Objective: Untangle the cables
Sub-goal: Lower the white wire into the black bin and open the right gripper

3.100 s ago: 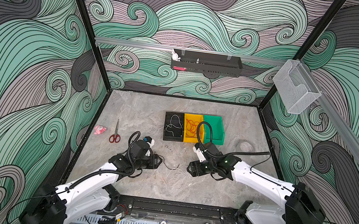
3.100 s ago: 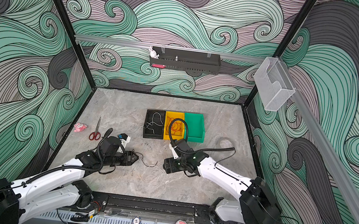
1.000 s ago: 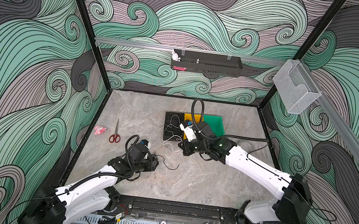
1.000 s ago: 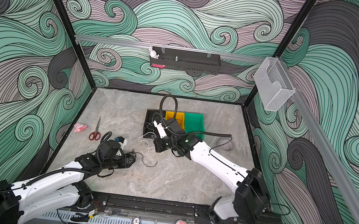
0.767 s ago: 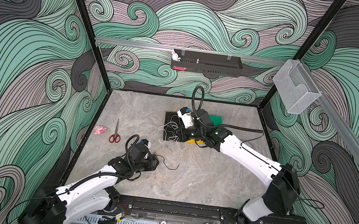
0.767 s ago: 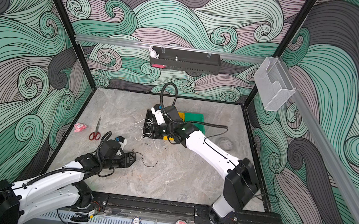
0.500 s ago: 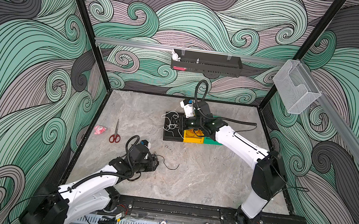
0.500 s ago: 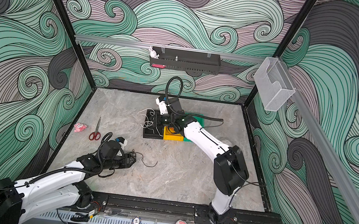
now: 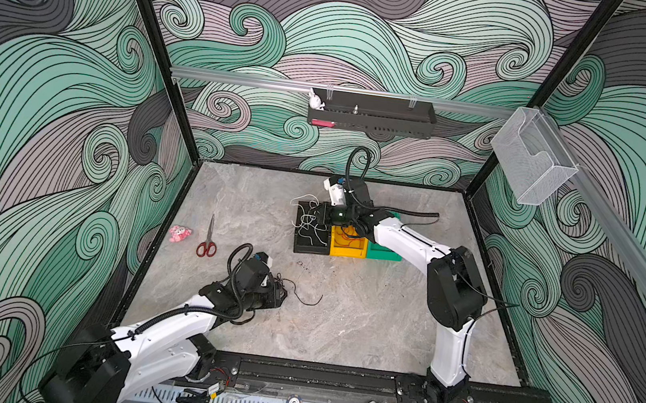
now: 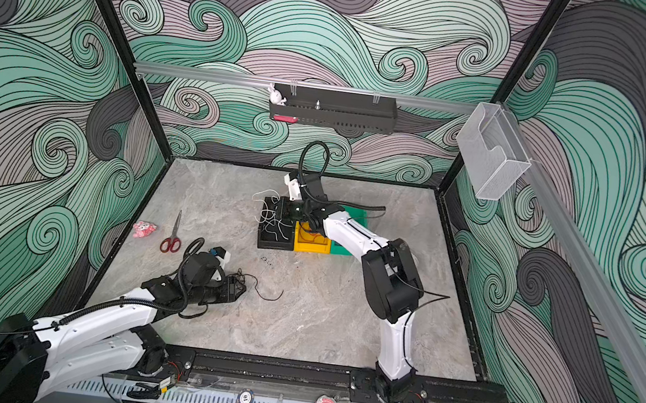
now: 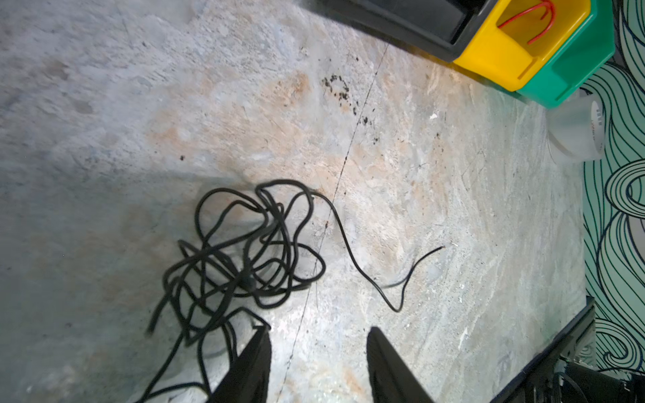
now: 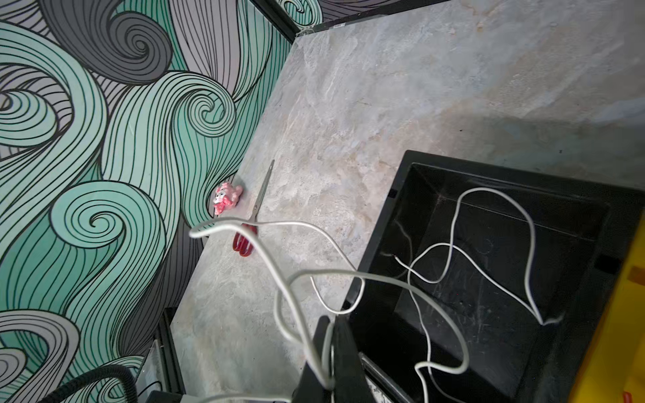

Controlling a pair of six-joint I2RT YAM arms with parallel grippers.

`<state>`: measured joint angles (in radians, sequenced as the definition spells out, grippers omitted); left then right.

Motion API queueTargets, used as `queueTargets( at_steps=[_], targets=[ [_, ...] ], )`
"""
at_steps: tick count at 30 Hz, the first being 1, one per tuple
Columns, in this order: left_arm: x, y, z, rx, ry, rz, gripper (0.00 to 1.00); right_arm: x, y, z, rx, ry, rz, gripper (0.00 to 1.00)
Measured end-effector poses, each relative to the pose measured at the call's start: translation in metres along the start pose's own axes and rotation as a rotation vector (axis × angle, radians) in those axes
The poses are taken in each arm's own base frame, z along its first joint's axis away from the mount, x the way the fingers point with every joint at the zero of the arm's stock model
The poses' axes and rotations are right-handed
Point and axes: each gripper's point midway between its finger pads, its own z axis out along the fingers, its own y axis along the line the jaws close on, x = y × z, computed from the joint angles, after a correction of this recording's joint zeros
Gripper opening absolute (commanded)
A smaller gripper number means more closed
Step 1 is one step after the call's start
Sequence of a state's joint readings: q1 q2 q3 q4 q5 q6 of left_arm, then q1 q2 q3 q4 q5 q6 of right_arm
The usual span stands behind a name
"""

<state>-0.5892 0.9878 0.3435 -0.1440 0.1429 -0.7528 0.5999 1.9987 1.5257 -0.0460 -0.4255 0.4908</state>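
Grey stone table (image 9: 361,320): my right gripper (image 12: 328,331) pinches thin white cable (image 12: 216,228) over black plastic bin (image 12: 488,181); left gripper (image 11: 319,335) open, empty; black cable (image 11: 244,258) tangled.

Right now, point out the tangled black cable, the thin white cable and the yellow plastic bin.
tangled black cable (image 11: 248,280), left wrist view, central knot.
thin white cable (image 12: 220,227), right wrist view, blurred near strand.
yellow plastic bin (image 11: 488,57), left wrist view, front wall.
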Motion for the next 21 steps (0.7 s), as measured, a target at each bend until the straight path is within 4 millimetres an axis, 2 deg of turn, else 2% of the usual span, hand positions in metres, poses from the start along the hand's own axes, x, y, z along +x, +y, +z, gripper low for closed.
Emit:
queueTargets(
  at_steps=[3,11,17,21],
  targets=[
    [0.001,0.001,0.002,-0.006,0.007,-0.001,0.48,-0.001,-0.01,0.0,0.035,-0.013,-0.012,0.0],
    [0.003,0.003,0.005,-0.012,0.019,-0.003,0.48,0.018,-0.046,-0.002,0.199,0.025,-0.046,0.0],
    [0.003,0.003,0.005,-0.013,0.02,-0.003,0.48,0.025,-0.061,-0.005,0.294,0.048,-0.071,0.0],
    [0.005,0.004,0.006,-0.014,0.026,-0.004,0.48,0.029,-0.064,0.003,0.342,0.068,-0.104,0.0]
  ],
)
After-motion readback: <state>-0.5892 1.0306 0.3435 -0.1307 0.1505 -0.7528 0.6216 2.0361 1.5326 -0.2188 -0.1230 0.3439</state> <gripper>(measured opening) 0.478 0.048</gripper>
